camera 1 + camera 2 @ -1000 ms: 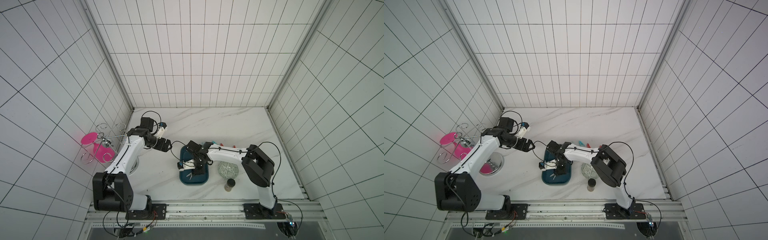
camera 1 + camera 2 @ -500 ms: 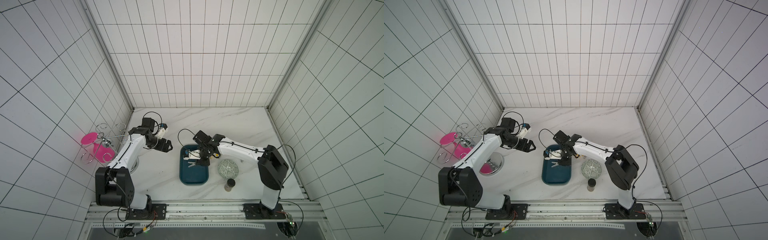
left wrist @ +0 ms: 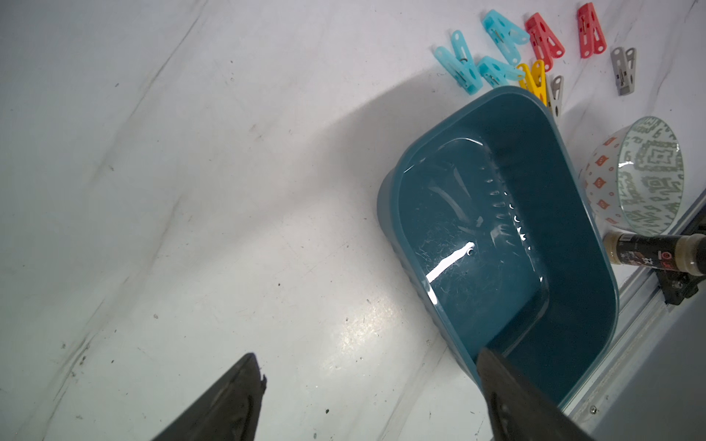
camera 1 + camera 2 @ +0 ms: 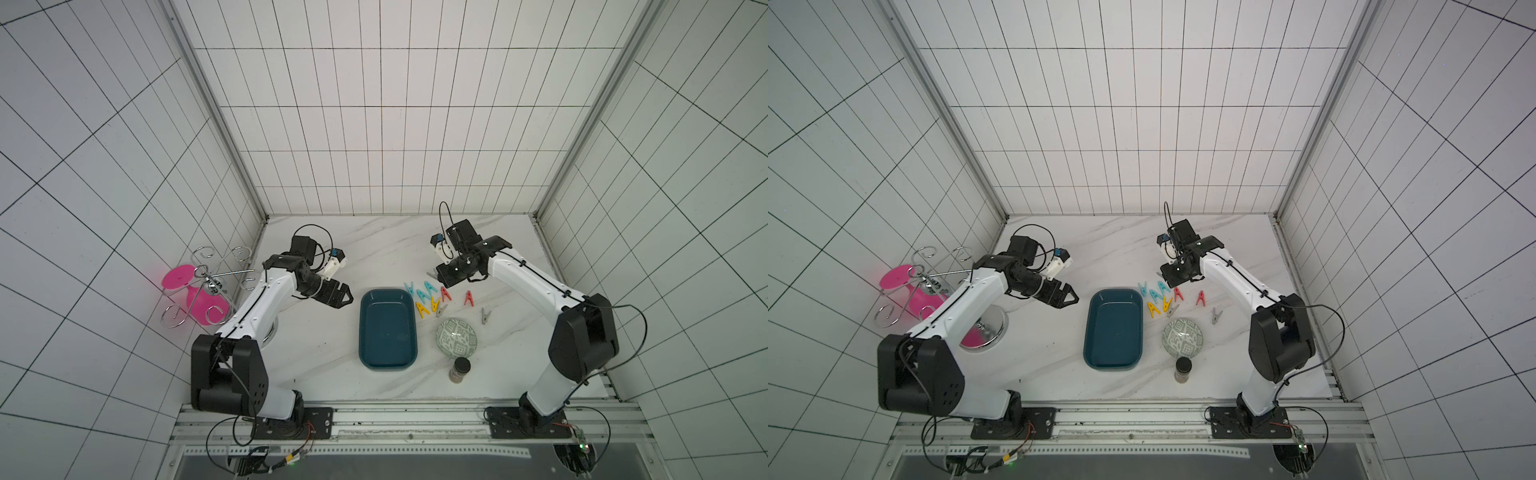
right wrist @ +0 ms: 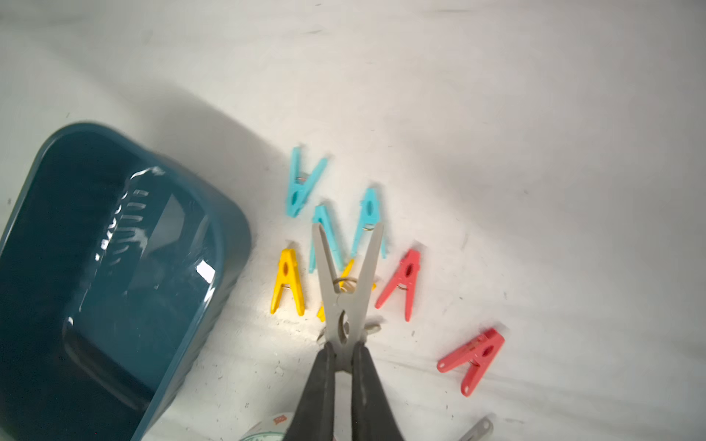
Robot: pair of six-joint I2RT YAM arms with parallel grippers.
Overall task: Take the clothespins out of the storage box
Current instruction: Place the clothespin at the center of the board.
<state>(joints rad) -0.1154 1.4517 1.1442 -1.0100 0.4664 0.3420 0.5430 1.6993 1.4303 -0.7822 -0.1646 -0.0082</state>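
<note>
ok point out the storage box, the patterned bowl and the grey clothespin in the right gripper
storage box (image 4: 387,328): in a top view, bare floor
patterned bowl (image 4: 457,343): in a top view, inner surface
grey clothespin (image 5: 359,298): right wrist view, leg beside spring

Bright and even from overhead in both top views, barely any hard shadows on the white surface (image 4: 324,345). Heavy wide-angle bending of the tile lines toward the edges, plus a pink tint on the wall around the pink glass (image 4: 179,277). Left wrist view: broad soft shadow beside the storage box (image 3: 565,214), harsh white glare streak on its glossy floor. Right wrist view: washed out and a bit smeared, clothespins (image 5: 287,278) soft, gripper (image 5: 344,349) near-black up close, grey clothespin (image 5: 345,305) in it fairly crisp.
</note>
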